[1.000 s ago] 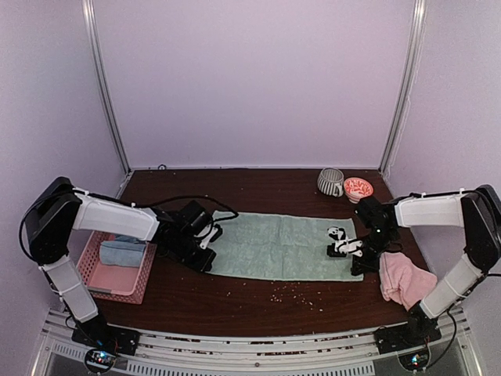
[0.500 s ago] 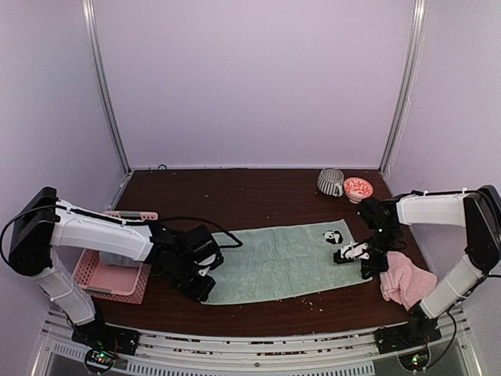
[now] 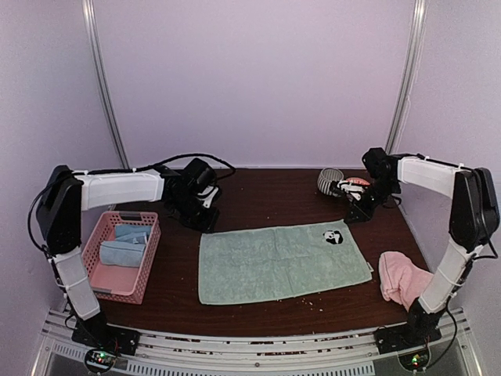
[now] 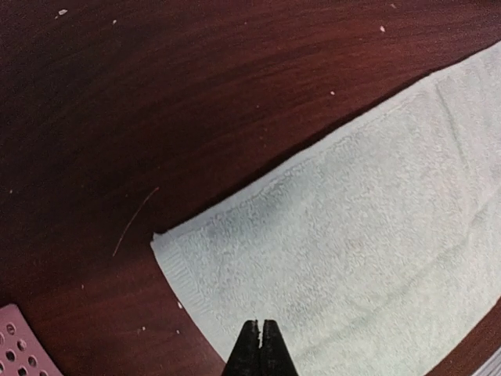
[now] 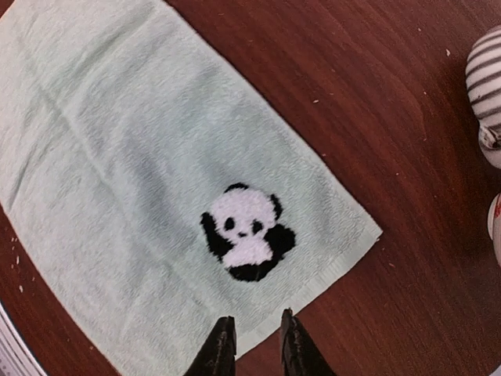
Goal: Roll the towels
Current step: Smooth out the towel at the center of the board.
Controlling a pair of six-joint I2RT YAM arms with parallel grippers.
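A pale mint green terry towel (image 3: 278, 262) lies spread flat in the middle of the dark brown wooden worktop (image 3: 266, 192), its long side running left to right. A black-and-white panda motif (image 5: 244, 235) sits near its far right corner. Neither arm holds or touches it.

The left gripper (image 4: 259, 323) hangs over the worktop near the towel's far left corner. Its fingertips are pressed together with nothing between them. In its wrist view that corner lies flat on the wood just ahead of the closed tips.

The right gripper (image 5: 257, 321) is raised over the far right part of the worktop, close to a grey-and-white striped mug (image 3: 329, 181) and a small red patterned bowl (image 3: 358, 186). Its fingers stand a little apart and hold nothing. In its wrist view the panda lies just ahead of the fingertips, with the towel's hemmed edge below them.

A light pink terry towel (image 3: 403, 278) lies crumpled in a heap at the right side of the worktop, near the front edge, well apart from both grippers. At the left, a pink perforated plastic basket (image 3: 145, 262) holds folded pale blue cloths (image 3: 125, 247). Small pale crumbs are scattered on the wood near the green towel's front edge.
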